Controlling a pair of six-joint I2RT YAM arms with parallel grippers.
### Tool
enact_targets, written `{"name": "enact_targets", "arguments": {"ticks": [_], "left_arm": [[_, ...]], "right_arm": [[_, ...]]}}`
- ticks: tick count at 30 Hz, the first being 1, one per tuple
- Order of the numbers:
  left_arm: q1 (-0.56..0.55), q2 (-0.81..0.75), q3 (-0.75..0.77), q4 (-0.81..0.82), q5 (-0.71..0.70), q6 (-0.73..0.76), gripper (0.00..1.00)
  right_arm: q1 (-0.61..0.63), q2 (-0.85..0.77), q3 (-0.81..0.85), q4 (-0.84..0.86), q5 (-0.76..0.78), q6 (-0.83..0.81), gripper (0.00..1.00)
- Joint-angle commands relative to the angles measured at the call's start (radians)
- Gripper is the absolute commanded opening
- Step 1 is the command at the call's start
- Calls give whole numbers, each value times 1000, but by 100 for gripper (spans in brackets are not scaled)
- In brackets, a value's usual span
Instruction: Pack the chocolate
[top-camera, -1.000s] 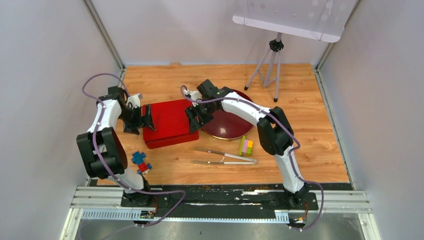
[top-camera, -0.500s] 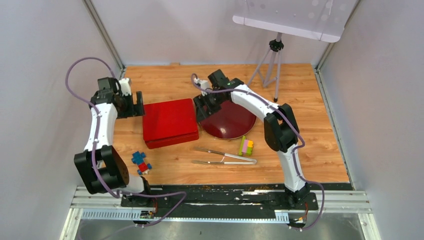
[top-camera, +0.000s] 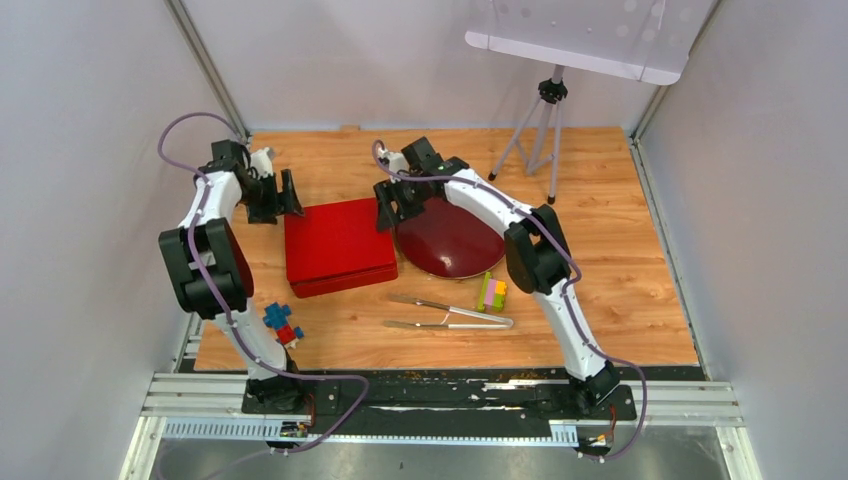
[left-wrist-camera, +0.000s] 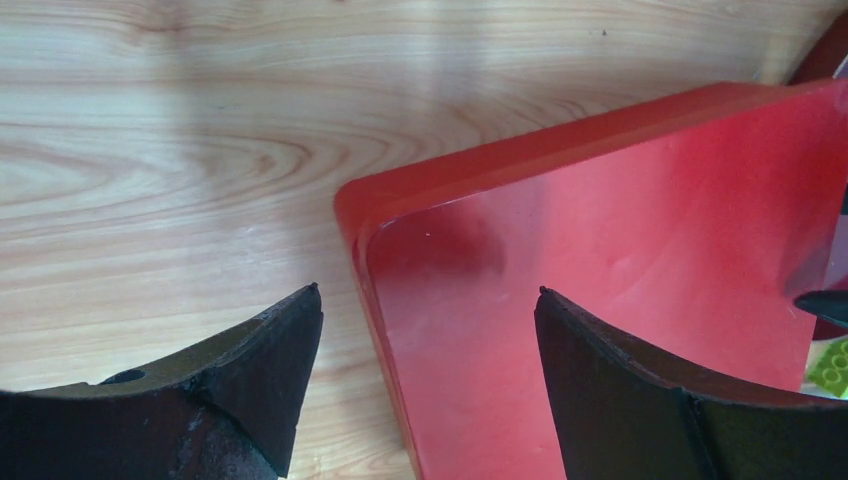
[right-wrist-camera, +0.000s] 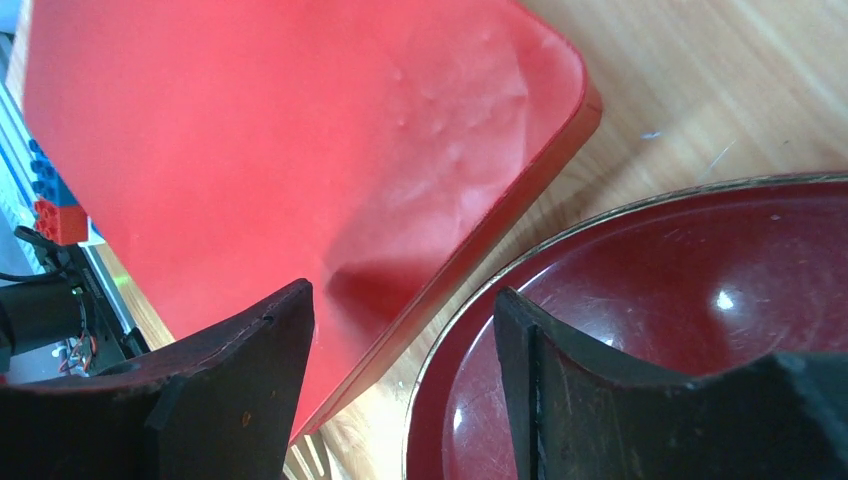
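Note:
No chocolate shows in any view. A closed red box (top-camera: 338, 244) lies on the wooden table (top-camera: 620, 250). My left gripper (top-camera: 285, 196) is open and empty at the box's far left corner (left-wrist-camera: 600, 260); one finger is over the wood, the other over the lid. My right gripper (top-camera: 387, 204) is open and empty, between the box's far right corner (right-wrist-camera: 300, 150) and a dark red plate (top-camera: 450, 240). The plate (right-wrist-camera: 700, 320) looks empty in the right wrist view.
Metal tongs (top-camera: 450, 315) lie in front of the plate. A stack of green, pink and yellow toy blocks (top-camera: 491, 292) stands beside them. Blue and red blocks (top-camera: 281, 324) sit near the left arm's base. A tripod (top-camera: 535, 130) stands at the back right.
My left gripper has moved from the box's left side up to its far left corner. My right gripper has moved back from the box's right side to its far right corner.

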Motion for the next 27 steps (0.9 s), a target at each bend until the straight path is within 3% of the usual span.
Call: {"name": "enact_targets", "arguments": {"ticks": [1,16,27], "left_arm": [[1,1,0,-27,97,49,85],[41,-26,-157,-65,95,49,71],[64,27,-82,-49,-49,59,71]], "right_arm": [[19,-11,-16,16,10,7,65],[61,-117,-224,7,-54,-29,53],[107,-104,-265,5,-38,-42,52]]}}
